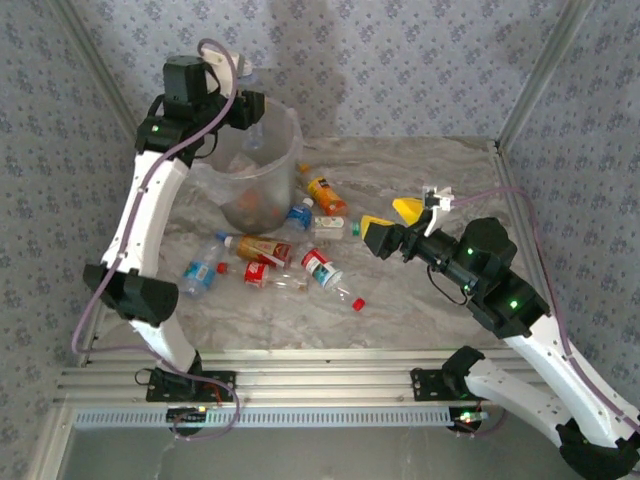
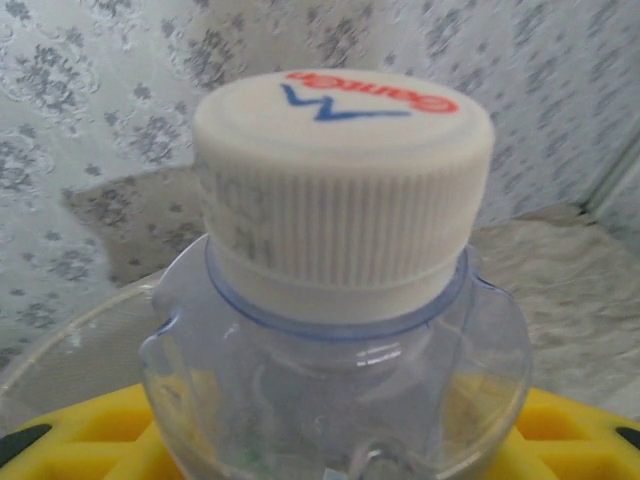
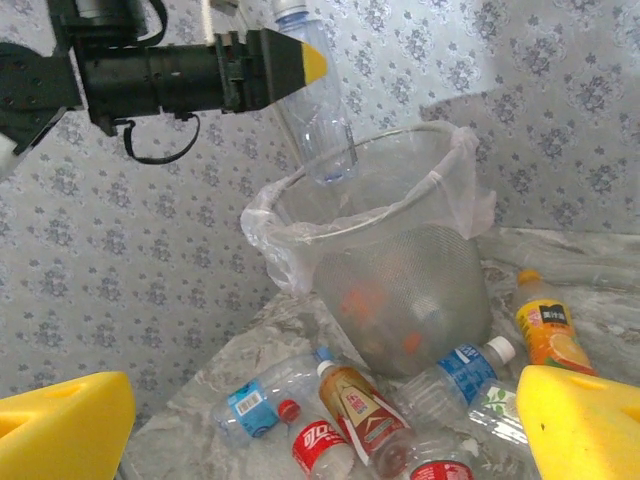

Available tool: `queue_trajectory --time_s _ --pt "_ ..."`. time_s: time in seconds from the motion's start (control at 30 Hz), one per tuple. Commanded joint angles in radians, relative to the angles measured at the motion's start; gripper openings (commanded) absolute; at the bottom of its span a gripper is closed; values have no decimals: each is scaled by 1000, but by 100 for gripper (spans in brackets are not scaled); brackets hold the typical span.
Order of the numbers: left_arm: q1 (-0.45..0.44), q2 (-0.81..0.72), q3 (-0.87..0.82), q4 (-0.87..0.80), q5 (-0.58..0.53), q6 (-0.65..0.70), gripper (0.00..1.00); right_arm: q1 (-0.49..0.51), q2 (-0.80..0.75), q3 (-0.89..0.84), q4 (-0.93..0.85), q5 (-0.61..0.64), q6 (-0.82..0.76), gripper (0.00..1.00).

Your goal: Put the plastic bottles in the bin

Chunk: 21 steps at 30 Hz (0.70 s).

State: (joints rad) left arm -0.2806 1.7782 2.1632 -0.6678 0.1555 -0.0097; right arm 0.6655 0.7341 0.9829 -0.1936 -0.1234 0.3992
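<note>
1. Above the bin point(image 3: 400, 270), a clear bottle point(image 3: 320, 120) is clamped by the left gripper point(image 3: 305, 65) — likely light, thin-walled, easily dented.
2. The right gripper point(image 1: 392, 220) is spread wide, empty, near loose bottles point(image 1: 270, 255) — best pinched mid-body.

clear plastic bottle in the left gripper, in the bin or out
Out: left gripper holds the clear plastic bottle upright over the mouth of the translucent bin.

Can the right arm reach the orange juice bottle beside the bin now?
Probably yes: the right end effector stands open near the orange juice bottle, and bare table lies between them.
</note>
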Motion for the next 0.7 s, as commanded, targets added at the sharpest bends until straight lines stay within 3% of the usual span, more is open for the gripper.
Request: queue_trajectory --time_s 0.0,0.2,0.67 --pt "8 108 139 -158 -92 129 55 9 -20 46 -33 38 -29 100" --pt "8 317 356 -372 -179 183 58 12 -19 57 -90 50 -35 100" --pt "-20 368 253 -442 -396 233 63 12 24 51 -119 68 -35 100"
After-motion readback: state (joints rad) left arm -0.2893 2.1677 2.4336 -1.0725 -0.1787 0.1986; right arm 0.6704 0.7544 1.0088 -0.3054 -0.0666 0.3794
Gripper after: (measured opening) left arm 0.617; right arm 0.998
